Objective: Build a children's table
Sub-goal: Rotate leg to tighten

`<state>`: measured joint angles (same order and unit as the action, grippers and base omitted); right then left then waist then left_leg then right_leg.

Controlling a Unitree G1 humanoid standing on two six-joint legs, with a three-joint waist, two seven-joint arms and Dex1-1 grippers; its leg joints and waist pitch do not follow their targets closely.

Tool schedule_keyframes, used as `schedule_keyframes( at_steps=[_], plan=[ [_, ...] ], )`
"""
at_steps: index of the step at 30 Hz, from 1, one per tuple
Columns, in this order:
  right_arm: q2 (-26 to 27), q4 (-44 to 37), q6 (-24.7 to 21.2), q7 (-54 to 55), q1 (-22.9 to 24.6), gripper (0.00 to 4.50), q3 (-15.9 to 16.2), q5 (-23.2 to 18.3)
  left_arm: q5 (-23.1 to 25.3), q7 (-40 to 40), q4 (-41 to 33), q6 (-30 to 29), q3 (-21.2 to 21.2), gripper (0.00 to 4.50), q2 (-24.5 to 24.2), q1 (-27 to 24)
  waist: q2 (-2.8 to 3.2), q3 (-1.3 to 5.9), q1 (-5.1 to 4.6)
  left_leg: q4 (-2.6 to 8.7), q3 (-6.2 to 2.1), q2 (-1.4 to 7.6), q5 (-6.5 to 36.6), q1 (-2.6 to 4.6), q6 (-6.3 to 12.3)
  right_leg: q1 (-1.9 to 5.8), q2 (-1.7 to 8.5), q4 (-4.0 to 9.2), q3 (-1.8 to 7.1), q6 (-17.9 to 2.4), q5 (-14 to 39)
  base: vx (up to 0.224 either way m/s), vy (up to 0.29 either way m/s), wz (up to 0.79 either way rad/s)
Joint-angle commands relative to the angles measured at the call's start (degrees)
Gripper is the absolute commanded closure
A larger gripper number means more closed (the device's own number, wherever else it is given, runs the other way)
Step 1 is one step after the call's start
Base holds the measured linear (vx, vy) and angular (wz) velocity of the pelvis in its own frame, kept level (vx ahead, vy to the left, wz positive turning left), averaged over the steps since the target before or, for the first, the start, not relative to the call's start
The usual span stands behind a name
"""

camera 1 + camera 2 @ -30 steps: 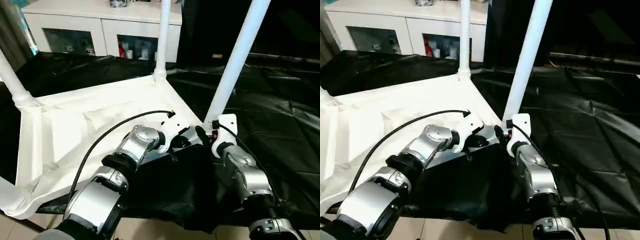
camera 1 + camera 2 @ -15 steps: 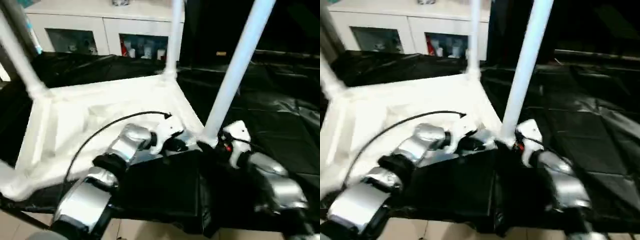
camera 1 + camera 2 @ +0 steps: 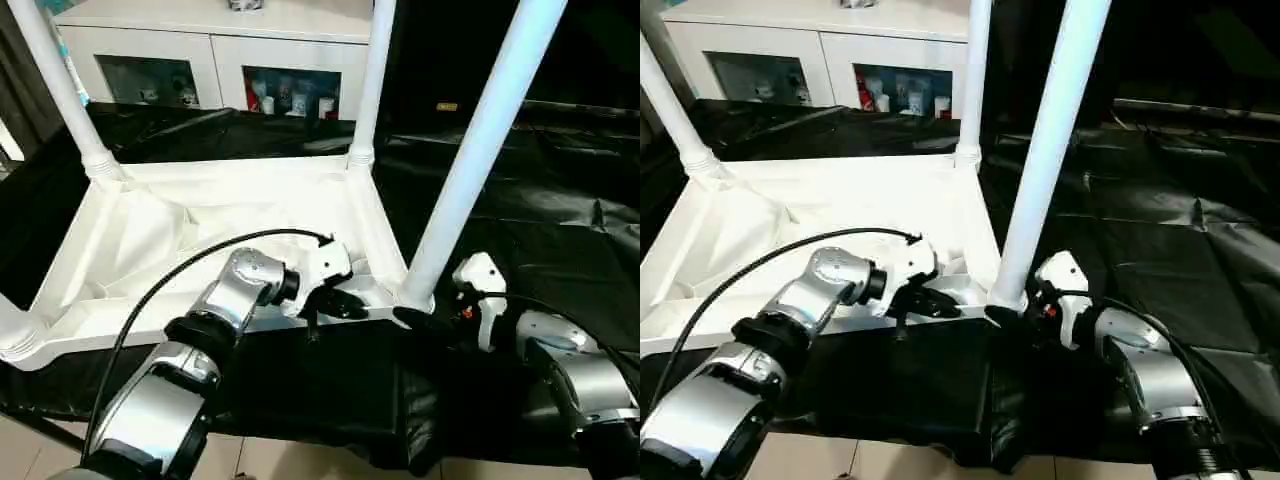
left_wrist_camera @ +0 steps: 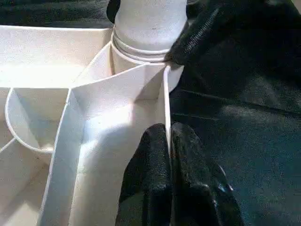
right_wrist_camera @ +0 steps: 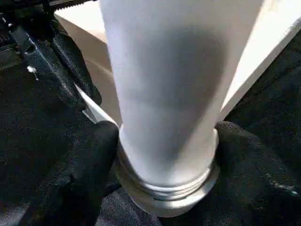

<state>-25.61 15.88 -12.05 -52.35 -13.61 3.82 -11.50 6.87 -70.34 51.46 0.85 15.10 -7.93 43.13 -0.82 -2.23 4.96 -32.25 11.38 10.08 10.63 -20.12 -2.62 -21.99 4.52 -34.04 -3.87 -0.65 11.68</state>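
One tabletop [image 3: 200, 230] lies underside-up on black sheeting [image 3: 560, 220]; four legs counted, the near-left leg [image 3: 15, 335] a stub at frame edge. Left gripper [image 4: 170, 176] pinches the near rim wall. Right gripper [image 5: 160, 155] clasps the near-right leg [image 3: 470, 160] at its socket. White cabinet [image 3: 220, 50] behind.

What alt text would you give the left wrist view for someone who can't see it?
The left gripper pinches the thin upright side wall of the white tabletop, which lies underside up with its ribs showing. Just beyond, a white leg stands in the corner socket, a black finger of the other gripper against its base, over black sheeting.
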Motion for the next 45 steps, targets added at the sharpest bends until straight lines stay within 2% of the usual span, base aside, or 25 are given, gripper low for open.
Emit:
schedule_keyframes(
  at_steps=[1,5,12,14,16,18,19,21,23,24,26,27,28,29,30,32,33,34,36,37,38,40,41,42,45],
  plan=[
    [0.32,-0.79,0.69,-2.52,-0.82,1.24,1.74,-1.20,-2.62,-2.06,0.04,0.41,0.26,4.50,1.42,-1.69,-1.53,2.55,-0.01,2.93,-1.43,3.48,8.98,-0.06,6.21,2.39,4.82,4.59,2.90,-11.57,12.72,0.000,0.000,0.00],
    [0.50,-0.60,1.25,-3.07,-0.65,1.64,2.05,-1.04,-2.54,-2.41,-0.28,0.21,0.32,4.50,1.43,-1.88,-1.52,2.58,0.01,2.91,-1.44,3.49,8.84,-0.03,6.13,2.40,4.80,4.57,2.87,-11.52,12.77,0.000,0.000,0.00],
    [1.69,-0.07,0.56,-1.59,-0.51,1.76,1.68,-0.59,-2.03,-1.32,-0.67,-0.18,0.42,4.50,1.65,-2.06,-1.66,2.60,-0.01,2.86,-1.44,3.47,8.20,-0.09,6.44,2.41,4.74,4.39,2.81,-11.71,11.96,0.000,0.000,0.00],
    [3.24,1.61,0.15,3.23,-0.79,1.76,1.22,1.14,-1.48,2.60,0.56,-1.08,-0.27,4.50,2.61,-1.28,-1.74,2.51,-0.05,2.89,-1.43,3.45,8.68,-0.06,6.21,2.34,4.77,4.52,2.81,-11.51,13.13,0.000,0.000,0.00],
    [5.41,3.76,-0.22,9.44,-1.38,1.76,0.30,2.88,-0.91,6.81,2.21,-1.46,-0.93,4.50,3.79,-0.26,-1.68,2.27,-0.40,3.16,-1.53,3.33,10.84,0.14,4.58,1.95,4.76,5.15,2.70,-10.22,18.56,0.000,0.000,0.00],
    [8.09,5.56,-0.87,15.95,-1.86,1.77,-0.96,3.99,-0.09,11.79,4.12,-1.62,-1.44,4.50,5.12,0.96,-1.74,2.30,-0.67,3.32,-1.76,3.39,11.59,0.12,3.52,2.04,4.86,5.37,2.71,-9.11,21.28,0.000,0.000,0.00],
    [10.93,6.37,-1.96,21.59,-2.08,1.77,-2.38,4.27,0.51,16.26,5.75,-1.66,-1.87,4.50,6.48,2.10,-1.72,2.31,-0.90,3.34,-1.78,3.48,12.46,0.44,3.09,1.72,4.78,5.47,2.81,-8.95,21.65,0.000,0.000,0.00],
    [15.58,6.76,-4.04,29.18,-2.29,1.78,-4.77,3.67,0.53,21.50,7.86,-1.62,-2.76,4.50,8.82,3.73,-1.30,2.35,-1.25,3.49,-1.86,3.42,13.31,0.43,2.28,1.53,4.79,5.41,2.94,-9.20,21.32,0.000,0.000,0.00],
    [18.84,5.95,-4.82,32.80,-2.18,1.78,-5.67,2.97,0.69,23.26,8.68,-0.29,-2.65,4.50,10.35,4.43,-1.53,2.43,-1.54,3.64,-1.98,3.45,13.27,0.36,1.83,1.71,4.75,5.39,2.96,-8.98,20.17,0.000,0.000,0.00],
    [19.58,5.70,-4.85,33.66,-2.18,1.78,-5.71,2.93,0.68,22.88,8.74,0.13,-2.46,4.50,10.66,4.50,-0.90,2.49,-1.42,3.49,-1.92,3.40,13.12,0.48,2.15,1.70,4.84,5.32,3.11,-9.31,18.37,0.000,0.000,0.00],
    [20.81,4.95,-4.02,34.93,-2.03,1.78,-4.96,3.75,0.97,21.76,8.64,1.82,-1.69,4.50,11.10,4.50,-1.19,2.54,-1.52,3.48,-1.82,3.32,12.39,0.18,2.88,1.91,4.80,5.22,3.13,-9.60,16.17,0.000,0.000,0.00],
    [20.81,4.95,-4.02,34.93,-2.03,1.78,-4.96,3.75,0.97,21.76,8.64,1.82,-1.69,4.50,11.10,4.50,-1.21,2.53,-1.45,3.45,-1.77,3.30,12.27,0.24,3.15,1.91,4.82,5.24,3.12,-9.63,15.73,0.000,0.000,0.00],
    [20.86,4.79,-3.39,35.69,-1.95,1.78,-4.52,4.78,0.97,20.04,8.52,3.20,-1.33,4.50,11.20,4.30,-0.93,2.45,-1.49,3.50,-1.77,3.29,12.80,0.23,3.19,1.93,4.81,5.36,3.10,-9.63,16.25,0.000,0.000,0.00],
    [20.88,4.45,-2.73,35.66,-1.76,1.78,-4.66,4.68,0.89,19.39,8.49,3.62,-1.29,4.50,11.22,4.20,-1.09,2.43,-1.54,3.48,-1.77,3.25,13.03,0.17,3.19,1.95,4.83,5.43,3.08,-9.46,16.83,0.000,0.000,0.00],
    [20.88,4.45,-2.73,35.66,-1.76,1.43,-4.66,4.68,0.89,19.39,8.49,3.62,-1.29,4.50,11.22,4.20,-1.11,2.45,-1.52,3.48,-1.79,3.27,13.23,0.20,3.13,1.97,4.90,5.45,3.08,-9.32,17.37,0.000,0.000,0.00],
    [21.28,2.57,-2.21,35.60,-0.94,1.08,-6.61,3.28,0.32,17.23,8.98,5.98,-1.29,4.50,11.27,4.04,-0.96,2.47,-1.47,3.52,-1.82,3.34,13.41,0.26,3.17,1.90,4.83,5.49,3.14,-9.15,17.54,0.000,0.000,0.00],
    [21.36,2.09,-2.31,35.65,-0.76,1.08,-7.13,2.95,0.12,16.80,9.15,6.47,-1.34,4.50,11.33,4.03,-1.11,2.57,-1.40,3.49,-1.78,3.37,12.88,0.25,3.40,1.96,4.84,5.34,3.17,-9.31,16.35,0.000,0.000,0.00],
    [21.25,1.70,-2.25,36.17,-0.61,1.02,-7.45,3.03,0.00,16.74,9.24,6.85,-1.44,4.50,11.40,4.03,-0.99,2.61,-1.33,3.48,-1.78,3.42,12.25,0.25,3.64,1.95,4.84,5.13,3.16,-9.74,15.06,0.000,0.000,0.00],
    [20.70,0.70,-1.75,37.53,-0.12,0.88,-8.33,3.41,-0.20,17.15,9.28,7.76,-1.70,4.50,11.51,3.97,-1.49,2.65,-1.20,3.42,-1.70,3.43,11.39,0.23,3.89,2.04,4.83,5.00,3.14,-9.99,13.78,0.000,0.000,0.00],
    [19.88,-0.60,-1.29,38.14,0.71,0.73,-9.04,3.70,-0.03,18.86,9.20,9.02,-1.95,4.50,11.47,3.97,-1.31,2.71,-0.87,3.31,-1.56,3.51,10.43,0.45,4.21,1.90,4.84,4.81,3.18,-10.42,12.12,0.000,0.000,0.00],
    [18.98,-2.41,-1.33,37.61,2.01,0.66,-9.67,3.37,-0.48,20.56,9.09,10.23,-2.83,4.50,11.55,4.13,-1.52,2.74,-0.47,3.20,-1.52,3.47,9.35,0.27,4.75,2.15,4.88,4.59,3.16,-10.53,10.43,0.000,0.000,0.00],
    [17.20,-5.67,-1.71,34.34,4.56,0.66,-9.76,2.17,-1.80,20.29,8.61,10.29,-4.13,4.50,11.46,4.36,-1.53,2.88,0.42,2.98,-1.36,3.59,8.03,0.48,5.90,2.13,4.93,4.26,3.19,-10.89,7.31,0.000,0.000,0.00],
    [16.11,-7.51,-2.14,32.50,6.12,0.64,-10.04,1.28,-2.43,19.81,7.93,10.27,-4.63,4.22,11.17,4.34,-1.53,2.91,0.61,2.94,-1.43,3.57,6.86,0.07,6.58,2.42,5.02,3.85,3.10,-11.30,4.99,0.000,0.000,0.00],
    [15.30,-8.90,-2.43,31.10,7.32,0.64,-10.26,0.66,-2.82,19.43,7.47,10.51,-4.99,4.05,10.90,4.32,-1.61,2.96,0.81,2.82,-1.45,3.59,5.90,-0.04,7.39,2.52,4.99,3.65,3.01,-11.55,2.86,0.000,0.000,0.00],
    [11.41,-13.10,-2.32,24.65,11.52,0.64,-10.08,-1.01,-4.58,17.33,3.46,10.06,-6.32,3.96,8.93,3.70,-1.46,3.35,1.03,2.34,-1.61,3.83,3.70,-0.39,8.88,2.73,5.15,2.73,2.88,-13.44,-3.43,0.000,0.000,0.00]
  ],
)
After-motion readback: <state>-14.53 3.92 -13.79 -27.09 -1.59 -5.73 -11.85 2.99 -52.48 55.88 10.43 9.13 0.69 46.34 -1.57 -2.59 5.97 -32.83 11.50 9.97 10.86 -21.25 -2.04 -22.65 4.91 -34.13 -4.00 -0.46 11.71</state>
